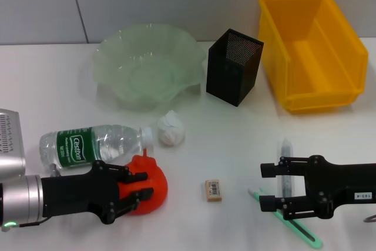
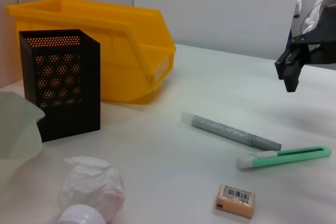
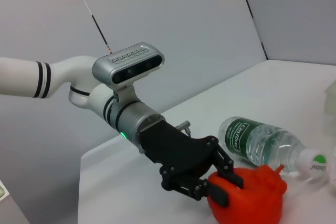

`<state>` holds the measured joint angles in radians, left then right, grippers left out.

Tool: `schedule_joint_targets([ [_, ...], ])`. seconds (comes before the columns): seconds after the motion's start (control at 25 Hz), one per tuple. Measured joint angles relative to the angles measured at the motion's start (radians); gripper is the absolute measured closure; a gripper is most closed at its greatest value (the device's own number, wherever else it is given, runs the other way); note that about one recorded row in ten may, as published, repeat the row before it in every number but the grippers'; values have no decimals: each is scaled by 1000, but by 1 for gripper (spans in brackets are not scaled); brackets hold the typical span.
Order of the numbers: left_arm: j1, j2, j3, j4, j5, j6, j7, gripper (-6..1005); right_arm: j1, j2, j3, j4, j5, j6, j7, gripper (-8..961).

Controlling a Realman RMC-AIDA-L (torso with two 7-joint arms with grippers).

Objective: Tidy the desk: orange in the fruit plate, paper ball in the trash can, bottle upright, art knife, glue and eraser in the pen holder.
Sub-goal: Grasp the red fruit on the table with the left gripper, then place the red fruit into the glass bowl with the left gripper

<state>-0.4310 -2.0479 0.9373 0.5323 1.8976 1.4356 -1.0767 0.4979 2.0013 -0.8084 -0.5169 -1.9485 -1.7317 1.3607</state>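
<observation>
My left gripper (image 1: 140,185) is closing around the orange (image 1: 154,187) at the table's front left; the right wrist view shows its fingers (image 3: 223,182) pressed on the orange (image 3: 254,198). The clear bottle (image 1: 94,144) lies on its side just behind it. The paper ball (image 1: 170,129) sits by the bottle's cap. The eraser (image 1: 213,190) lies at the front centre. My right gripper (image 1: 267,186) is open, hovering over the grey glue stick (image 1: 286,160) and the green art knife (image 1: 302,232). The black mesh pen holder (image 1: 234,66) stands at the back.
The green glass fruit plate (image 1: 117,57) stands at the back left of the pen holder. The yellow bin (image 1: 311,48) stands at the back right. The left wrist view shows the glue stick (image 2: 231,131), knife (image 2: 286,156) and eraser (image 2: 235,200) lying apart.
</observation>
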Motion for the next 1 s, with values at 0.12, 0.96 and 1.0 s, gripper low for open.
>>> schedule_joint_targets([
  [0.12,0,-1,-2,0,0,-1,0,506,1,0,0,0,0,1,0,184],
  [0.96,-178,-25,-86,-123,-521,-100,-28,939,5,0,0,-3,8,6,0,190],
  [1.0,-195,-26,-85,-139,-534,-129,-6,935,5,1,0,-3,8,6,0,190],
])
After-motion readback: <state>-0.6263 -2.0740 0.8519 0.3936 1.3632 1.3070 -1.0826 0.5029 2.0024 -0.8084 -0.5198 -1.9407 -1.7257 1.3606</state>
